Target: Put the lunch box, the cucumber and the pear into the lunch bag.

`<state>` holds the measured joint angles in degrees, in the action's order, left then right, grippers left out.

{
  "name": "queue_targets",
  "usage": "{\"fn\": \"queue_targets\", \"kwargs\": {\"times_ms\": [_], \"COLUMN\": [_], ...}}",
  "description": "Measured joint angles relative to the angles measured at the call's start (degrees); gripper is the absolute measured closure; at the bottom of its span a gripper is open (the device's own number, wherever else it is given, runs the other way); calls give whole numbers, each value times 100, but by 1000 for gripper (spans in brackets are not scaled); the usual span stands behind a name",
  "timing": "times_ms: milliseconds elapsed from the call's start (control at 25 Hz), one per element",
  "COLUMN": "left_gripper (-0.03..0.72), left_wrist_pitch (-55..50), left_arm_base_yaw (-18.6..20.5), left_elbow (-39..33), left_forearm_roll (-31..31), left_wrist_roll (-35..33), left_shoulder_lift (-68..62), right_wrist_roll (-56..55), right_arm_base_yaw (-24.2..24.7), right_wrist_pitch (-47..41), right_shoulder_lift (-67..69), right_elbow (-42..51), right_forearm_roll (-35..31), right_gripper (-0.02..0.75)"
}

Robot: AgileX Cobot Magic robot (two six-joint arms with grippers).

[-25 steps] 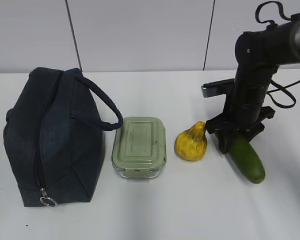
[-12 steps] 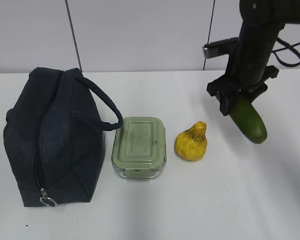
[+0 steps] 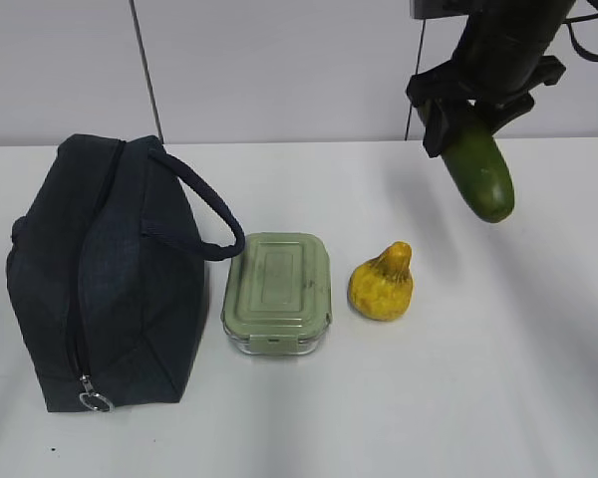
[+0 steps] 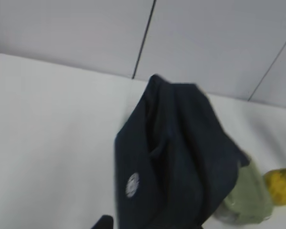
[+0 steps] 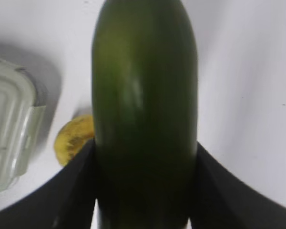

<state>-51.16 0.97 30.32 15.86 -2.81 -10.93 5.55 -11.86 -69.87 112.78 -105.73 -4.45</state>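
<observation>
Now, nearest you on the white surface (image 3: 399,418) sits the lunch bag (image 3: 100,289), lying on the left with its zipper undone and the ring pull (image 3: 95,401) at the front end; a strap handle (image 3: 204,214) arches toward the middle. Just beside it, to the right, rests the lunch box (image 3: 278,291) with its green lid clipped on, the handle's loop almost over its far corner. Next along, near but apart from the box, the pear (image 3: 382,284) stands with its neck up.

Farther back and well above the surface, your right pincer (image 3: 475,105) is clamped on the cucumber (image 3: 478,174), which hangs tilted, its free end pointing down and toward you. From the right wrist, the cucumber (image 5: 144,105) fills the gap between both dark fingers (image 5: 74,191), with the box and pear below.

Your left pincer barely shows in its own camera, so you cannot tell from that view how it stands; that camera looks at the bag (image 4: 176,157) and its white logo (image 4: 132,184).
</observation>
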Motion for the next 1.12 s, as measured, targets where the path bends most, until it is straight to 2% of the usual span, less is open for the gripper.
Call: {"fn": "queue_targets", "kwargs": {"times_ms": [160, 440, 640, 840, 960, 1120], "left_gripper": [388, 381, 334, 333, 396, 613], "left_wrist_pitch": [852, 1167, 1266, 1231, 1213, 1213], "left_arm_base_yaw": [0, 0, 0, -28, -55, -55], "left_elbow": [7, 75, 491, 789, 799, 810], "left_forearm_roll": [1145, 2868, 3267, 3330, 3330, 3346], "left_wrist_roll": [-883, -2706, -3304, -3531, -3544, -3548], "left_shoulder_lift": [-1184, -3388, -4447, -5244, -5675, -6038], "right_wrist_roll": [306, 698, 910, 1253, 1433, 1680], "right_arm_base_yaw": [0, 0, 0, -208, -558, -1039], "right_wrist_pitch": [-3, -3, -3, 53, 283, 664], "right_shoulder_lift": [0, 0, 0, 0, 0, 0], "right_elbow": [0, -4, -4, -4, -4, -4], "right_forearm_roll": [-788, -1980, -2733, -3508, -3748, -4090], "right_gripper": [355, 355, 355, 355, 355, 355]}}
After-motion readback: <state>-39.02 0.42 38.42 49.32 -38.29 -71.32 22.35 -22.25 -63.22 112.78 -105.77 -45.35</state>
